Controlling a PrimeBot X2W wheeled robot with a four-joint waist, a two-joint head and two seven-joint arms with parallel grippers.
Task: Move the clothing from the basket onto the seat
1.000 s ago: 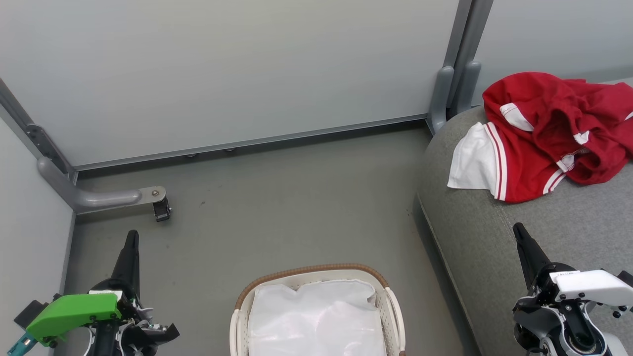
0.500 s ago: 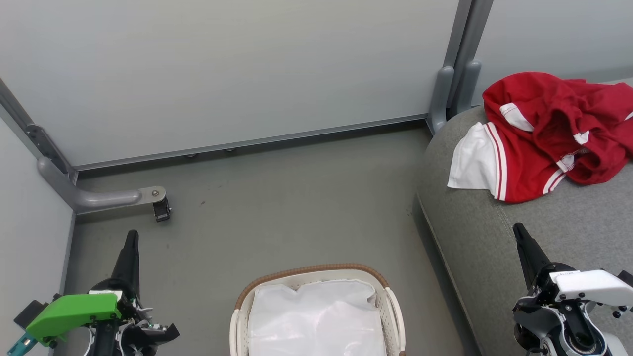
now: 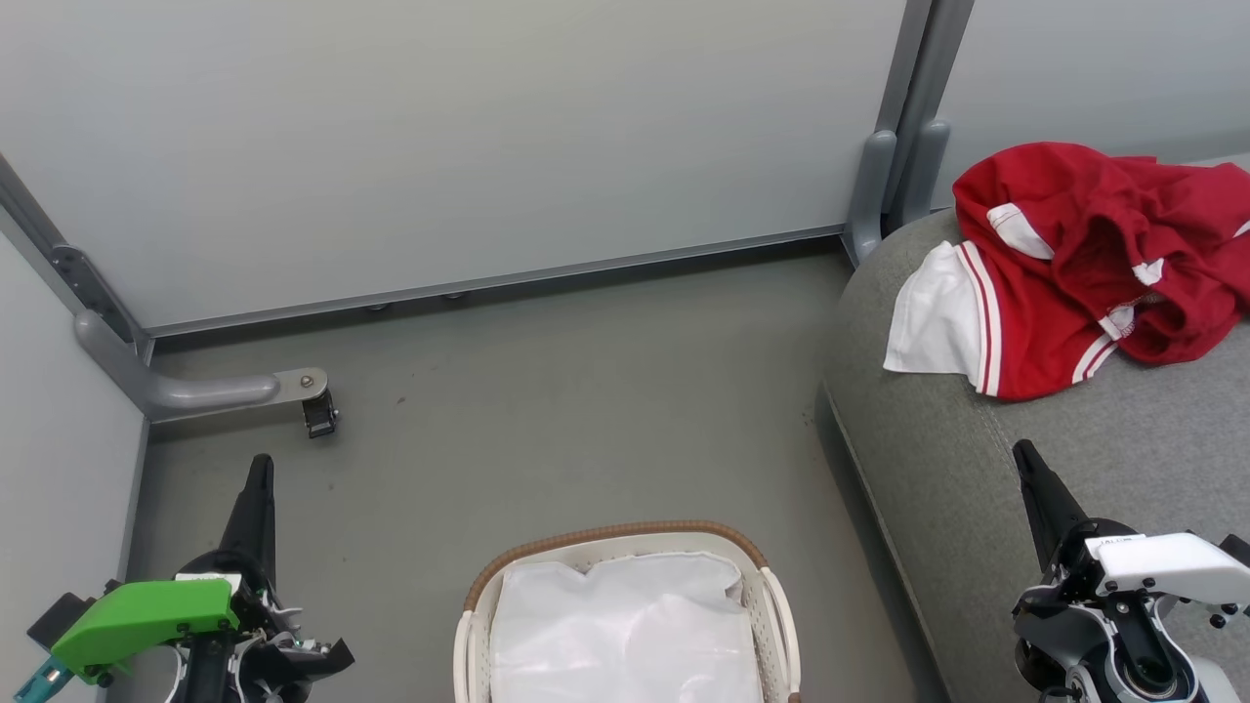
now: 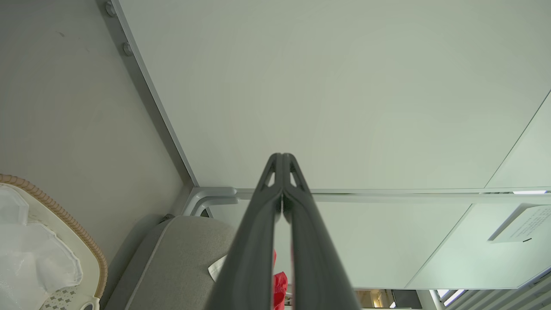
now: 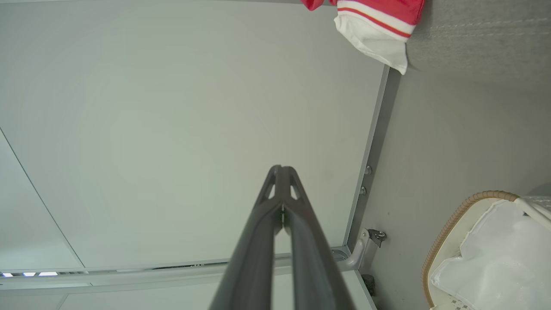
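Nothing moved: my left pincer (image 4: pixel 282 160) and right pincer (image 5: pixel 282 168) sit closed, empty. Clothing (image 3: pixel 1074 254) lies on seat (image 3: pixel 977 478) at two o'clock; basket (image 3: pixel 605 533) holds just liner (image 3: pixel 625 625). Job looks done.

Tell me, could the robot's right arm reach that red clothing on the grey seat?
Probably yes. The right gripper hangs shut over the seat, with nothing lying between it and the clothing.

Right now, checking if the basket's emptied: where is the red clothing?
In the head view, the red clothing lies heaped at upper right on the grey seat, beside the partition post, apart from the basket at bottom centre.
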